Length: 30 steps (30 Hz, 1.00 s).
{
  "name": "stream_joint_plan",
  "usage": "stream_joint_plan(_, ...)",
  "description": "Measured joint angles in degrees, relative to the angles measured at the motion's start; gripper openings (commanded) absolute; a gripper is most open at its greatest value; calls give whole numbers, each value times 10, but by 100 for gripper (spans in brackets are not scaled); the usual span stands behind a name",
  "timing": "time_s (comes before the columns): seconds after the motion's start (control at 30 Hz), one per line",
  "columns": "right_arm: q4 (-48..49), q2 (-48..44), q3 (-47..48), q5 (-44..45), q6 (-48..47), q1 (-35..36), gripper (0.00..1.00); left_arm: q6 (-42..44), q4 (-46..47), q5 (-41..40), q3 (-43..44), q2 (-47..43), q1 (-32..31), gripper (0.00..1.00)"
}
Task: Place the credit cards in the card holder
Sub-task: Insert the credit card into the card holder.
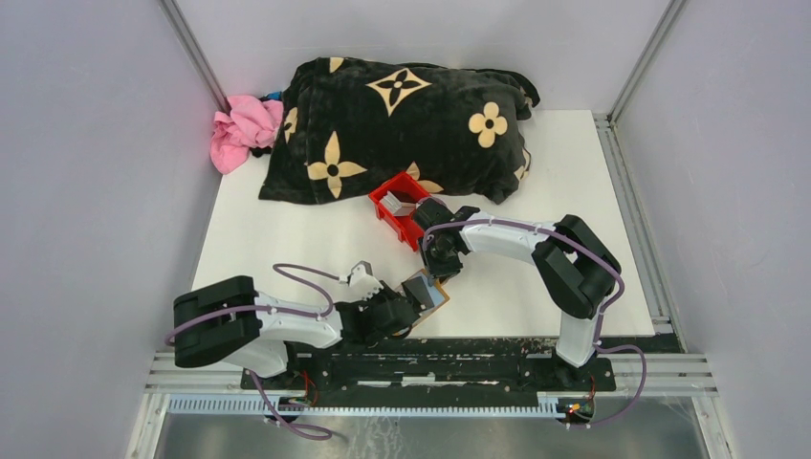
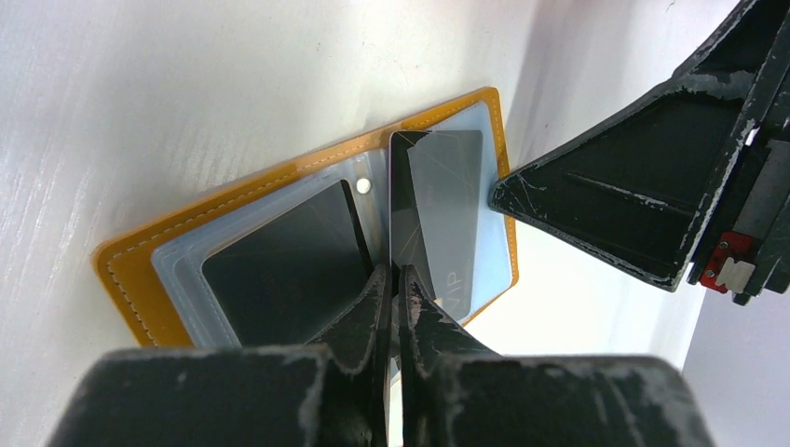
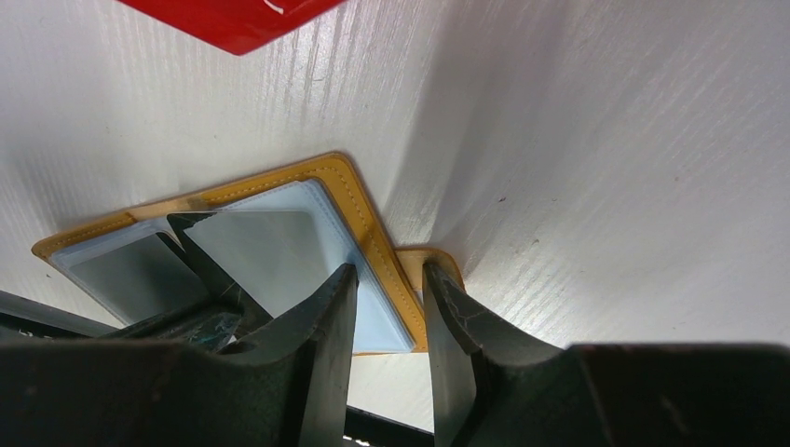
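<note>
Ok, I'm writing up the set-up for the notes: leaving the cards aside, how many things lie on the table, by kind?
Fabric items: 2 (black plush blanket with tan flowers, crumpled pink cloth)
Red plastic bin: 1
Tan leather-like folding card holder: 1
Total: 4

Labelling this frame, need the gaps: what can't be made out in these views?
Top view: card holder mostly under left arm and right arm; cards in red bin too small to count.
Left wrist: left gripper hides the held card at its near end, plus part of its print.
Right wrist: bin cut off by top edge; unclear whether right gripper touches the holder.
</note>
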Motion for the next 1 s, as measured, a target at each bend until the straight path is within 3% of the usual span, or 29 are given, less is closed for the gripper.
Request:
stream_joint_plan(0.5, 1, -4, -5, 0, 0, 0, 40, 39, -3, 7, 31, 34, 0, 6)
stream_joint_plan(0.73, 4, -7, -10, 0, 0, -2, 40, 39, -14, 11, 39, 34, 0, 23)
stream_joint_plan(1.0, 12, -12, -17, 0, 1, -2, 40, 39, -35, 27, 36, 0, -5, 32)
